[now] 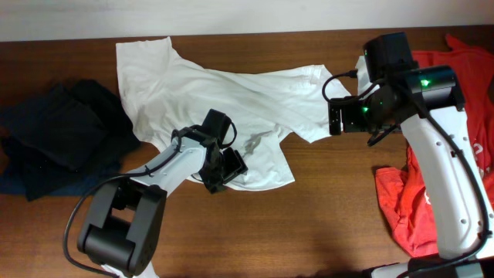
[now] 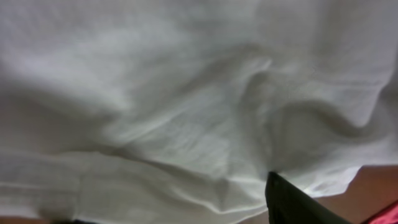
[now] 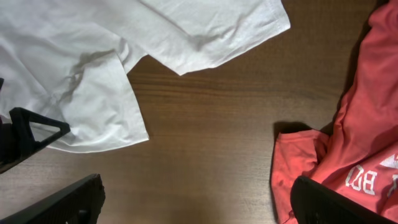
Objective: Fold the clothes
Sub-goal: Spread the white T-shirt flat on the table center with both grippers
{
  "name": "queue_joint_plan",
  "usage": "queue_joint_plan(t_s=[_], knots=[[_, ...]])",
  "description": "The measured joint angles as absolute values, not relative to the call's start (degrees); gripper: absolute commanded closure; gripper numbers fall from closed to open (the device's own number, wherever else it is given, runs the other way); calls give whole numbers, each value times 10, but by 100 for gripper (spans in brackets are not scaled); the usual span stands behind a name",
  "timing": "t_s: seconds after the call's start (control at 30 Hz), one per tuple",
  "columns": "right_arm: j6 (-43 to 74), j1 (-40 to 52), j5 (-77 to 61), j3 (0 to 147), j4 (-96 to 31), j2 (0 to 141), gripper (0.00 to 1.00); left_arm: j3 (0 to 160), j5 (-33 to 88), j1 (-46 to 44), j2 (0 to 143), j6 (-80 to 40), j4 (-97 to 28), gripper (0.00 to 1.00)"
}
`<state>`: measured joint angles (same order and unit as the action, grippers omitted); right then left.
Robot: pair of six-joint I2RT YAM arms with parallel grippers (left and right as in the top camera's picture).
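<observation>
The white T-shirt (image 1: 231,93) lies spread and creased across the back and middle of the wooden table. My left gripper (image 1: 224,168) is low over the shirt's lower hem area. In the left wrist view the shirt's fabric (image 2: 186,93) fills the frame, and the left gripper's (image 2: 171,199) fingers sit wide apart at the bottom edge, open. My right gripper (image 1: 340,116) hovers by the shirt's right sleeve. In the right wrist view it (image 3: 196,186) is open and empty above bare wood, with the shirt (image 3: 74,62) at upper left. No label shows.
A red T-shirt with white print (image 1: 432,201) lies crumpled at the right, also in the right wrist view (image 3: 348,143). Dark garments (image 1: 62,135) are piled at the left. Bare table (image 1: 309,224) lies in front of the shirt.
</observation>
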<state>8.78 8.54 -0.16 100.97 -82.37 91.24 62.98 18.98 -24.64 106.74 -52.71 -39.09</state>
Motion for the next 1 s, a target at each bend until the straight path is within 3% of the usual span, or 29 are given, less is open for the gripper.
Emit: queue_joint_plan(t_s=[0.07, 0.1, 0.2, 0.3, 0.47, 0.67, 0.73, 0.83, 1.0], knots=[[88, 85, -2, 1010, -828, 912, 1, 630, 170, -254, 1070, -545, -380, 90], [88, 85, -2, 1010, -831, 912, 1, 630, 165, -256, 1070, -550, -380, 100], [88, 85, -2, 1010, -837, 912, 1, 630, 156, -259, 1077, -552, -396, 100], [88, 85, 4, 1010, -839, 912, 1, 633, 154, -237, 1077, -524, -507, 100], [88, 85, 12, 1010, -840, 913, 1, 623, 53, -73, 967, -419, -685, 100], [124, 85, 13, 942, -779, 989, 5, 623, -37, 57, 850, -352, -686, 100], [151, 84, 13, 901, -728, 1025, 17, 623, -39, 57, 850, -336, -678, 100], [183, 76, 13, 850, -666, 1073, 25, 622, -42, 58, 850, -323, -667, 100], [203, 73, 46, 793, -590, 1111, 25, 622, -46, 58, 850, -310, -665, 100]])
